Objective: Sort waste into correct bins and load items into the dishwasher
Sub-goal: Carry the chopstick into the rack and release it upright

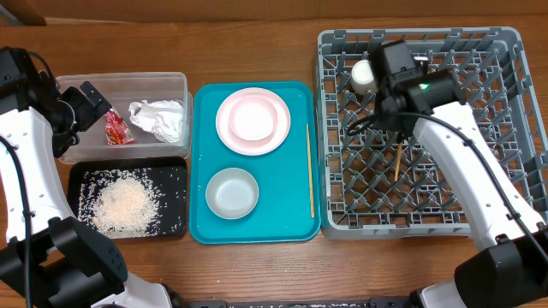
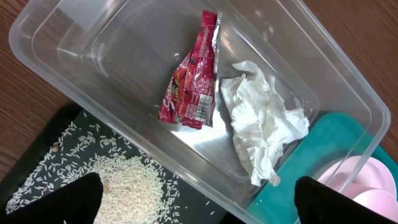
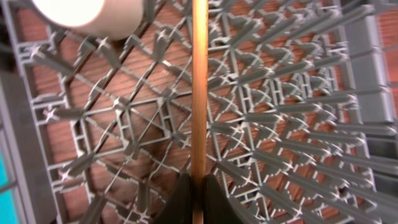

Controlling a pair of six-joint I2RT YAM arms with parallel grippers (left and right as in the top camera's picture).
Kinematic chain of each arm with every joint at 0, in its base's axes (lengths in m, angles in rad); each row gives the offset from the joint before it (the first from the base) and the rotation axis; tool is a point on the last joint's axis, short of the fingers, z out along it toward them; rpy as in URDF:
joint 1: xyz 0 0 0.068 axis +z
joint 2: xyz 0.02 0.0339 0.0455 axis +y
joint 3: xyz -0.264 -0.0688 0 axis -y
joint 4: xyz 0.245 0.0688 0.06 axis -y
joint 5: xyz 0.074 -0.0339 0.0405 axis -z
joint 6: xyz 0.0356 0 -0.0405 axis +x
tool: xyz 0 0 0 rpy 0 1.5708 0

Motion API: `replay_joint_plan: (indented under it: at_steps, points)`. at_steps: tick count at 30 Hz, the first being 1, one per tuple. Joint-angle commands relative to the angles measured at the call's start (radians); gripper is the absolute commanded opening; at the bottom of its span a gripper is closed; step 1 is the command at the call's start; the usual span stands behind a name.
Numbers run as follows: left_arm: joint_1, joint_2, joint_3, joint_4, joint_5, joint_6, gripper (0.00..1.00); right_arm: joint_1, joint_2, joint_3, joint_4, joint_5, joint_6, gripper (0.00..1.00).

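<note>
The grey dish rack (image 1: 497,128) holds a pale cup (image 1: 364,75) at its far left. My right gripper (image 1: 396,130) hangs over the rack, shut on a wooden chopstick (image 1: 398,162). The wrist view shows the fingers (image 3: 198,193) clamped on the stick (image 3: 199,93) above the grid (image 3: 298,124), with the cup (image 3: 74,12) at top left. A second chopstick (image 1: 310,171) lies on the teal tray. My left gripper (image 1: 86,104) is open and empty (image 2: 199,208) over the clear tub (image 1: 128,81), which holds the red wrapper (image 2: 193,78) and the white napkin (image 2: 261,127).
The black tray (image 1: 171,175) in front of the tub holds a pile of rice grains (image 1: 127,205). The teal tray (image 1: 201,222) carries the pink plate (image 1: 231,128) with a bowl (image 1: 253,117) on it, and a second bowl (image 1: 232,192) nearer the front.
</note>
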Motion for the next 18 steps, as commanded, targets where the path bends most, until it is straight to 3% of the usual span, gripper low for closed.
replay_joint_plan:
  at_steps: [1,18]
  points:
    - [-0.004,-0.029,-0.002,0.000,-0.006,0.022,1.00,-0.031,-0.009,0.011,0.016,-0.135,-0.143,0.04]
    - [-0.004,-0.029,-0.002,0.000,-0.006,0.022,1.00,-0.056,0.125,0.010,0.030,-0.153,-0.177,0.04]
